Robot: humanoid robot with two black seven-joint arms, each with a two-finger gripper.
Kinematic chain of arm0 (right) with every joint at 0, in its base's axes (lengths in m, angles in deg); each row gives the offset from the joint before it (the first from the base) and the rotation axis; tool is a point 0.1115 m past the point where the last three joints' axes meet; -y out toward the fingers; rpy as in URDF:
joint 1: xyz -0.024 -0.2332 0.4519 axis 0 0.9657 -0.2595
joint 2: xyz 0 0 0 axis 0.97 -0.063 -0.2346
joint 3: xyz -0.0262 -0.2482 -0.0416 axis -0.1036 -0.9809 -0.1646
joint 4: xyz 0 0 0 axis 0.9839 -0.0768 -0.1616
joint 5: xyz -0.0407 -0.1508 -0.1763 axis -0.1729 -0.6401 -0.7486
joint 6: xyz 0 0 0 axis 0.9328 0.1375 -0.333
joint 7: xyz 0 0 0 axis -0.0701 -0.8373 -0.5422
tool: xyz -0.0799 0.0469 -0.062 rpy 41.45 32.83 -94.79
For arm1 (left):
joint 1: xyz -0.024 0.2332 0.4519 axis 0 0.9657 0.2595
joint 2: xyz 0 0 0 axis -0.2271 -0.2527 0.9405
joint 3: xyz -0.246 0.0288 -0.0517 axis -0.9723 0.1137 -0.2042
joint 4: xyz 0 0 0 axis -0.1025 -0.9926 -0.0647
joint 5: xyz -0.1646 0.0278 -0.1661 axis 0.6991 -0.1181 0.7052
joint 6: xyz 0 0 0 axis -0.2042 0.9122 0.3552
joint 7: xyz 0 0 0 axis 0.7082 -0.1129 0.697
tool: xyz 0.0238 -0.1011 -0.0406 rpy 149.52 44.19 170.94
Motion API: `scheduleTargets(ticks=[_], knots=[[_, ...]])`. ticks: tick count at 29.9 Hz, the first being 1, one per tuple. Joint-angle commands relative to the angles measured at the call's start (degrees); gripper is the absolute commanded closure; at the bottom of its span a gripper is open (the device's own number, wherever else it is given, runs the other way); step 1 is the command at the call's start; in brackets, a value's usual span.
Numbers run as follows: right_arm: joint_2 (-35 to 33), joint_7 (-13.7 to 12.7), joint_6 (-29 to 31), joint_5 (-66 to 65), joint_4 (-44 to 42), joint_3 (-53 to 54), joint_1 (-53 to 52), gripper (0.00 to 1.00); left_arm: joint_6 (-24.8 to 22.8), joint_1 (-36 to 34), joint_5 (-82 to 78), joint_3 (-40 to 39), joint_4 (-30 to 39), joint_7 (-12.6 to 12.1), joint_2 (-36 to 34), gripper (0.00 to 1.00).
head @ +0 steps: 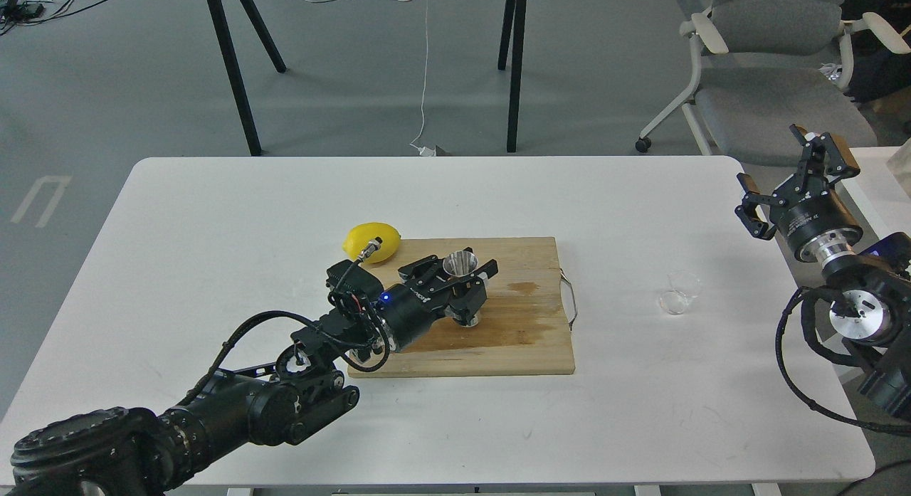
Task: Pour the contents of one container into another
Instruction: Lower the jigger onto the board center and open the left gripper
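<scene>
Head view: left gripper (459,277) fingers closed around jigger (461,274) waist, steadying it upright on cutting board (527,332) as pour target. Glass cup (680,292) sits on worktop (213,218), well right. Right gripper (783,176) fingers spread, empty, raised by table's right edge, well away from cup, likely next grasp.

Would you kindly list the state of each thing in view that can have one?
Jigger: upright on the cutting board, between the left hand's fingers.
Glass cup: on the table, untouched; contents unclear.
Lemon: whole, at the board's corner.
Left hand: around the jigger.
Right hand: open, empty, raised.
</scene>
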Motion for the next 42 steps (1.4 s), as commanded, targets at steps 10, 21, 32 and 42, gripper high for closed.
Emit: scheduleTargets(ticks=[10, 21, 32, 42], knots=[[0.0, 0.0, 0.0, 0.0, 0.09, 0.11, 0.36, 0.0, 0.0, 0.42, -0.09, 0.08, -0.01, 0.0, 0.0, 0.33], [0.0, 0.0, 0.0, 0.0, 0.09, 0.29, 0.8, 0.0, 0.0, 0.42, -0.18, 0.17, 0.43, 0.0, 0.0, 0.05], [0.0, 0.0, 0.0, 0.0, 0.09, 0.38, 1.5, 0.0, 0.0, 0.78, -0.18, 0.17, 4.2, 0.0, 0.0, 0.05], [0.0, 0.0, 0.0, 0.09, 0.17, 0.47, 1.68, 0.0, 0.0, 1.39, -0.27, 0.17, 6.41, 0.0, 0.0, 0.05]])
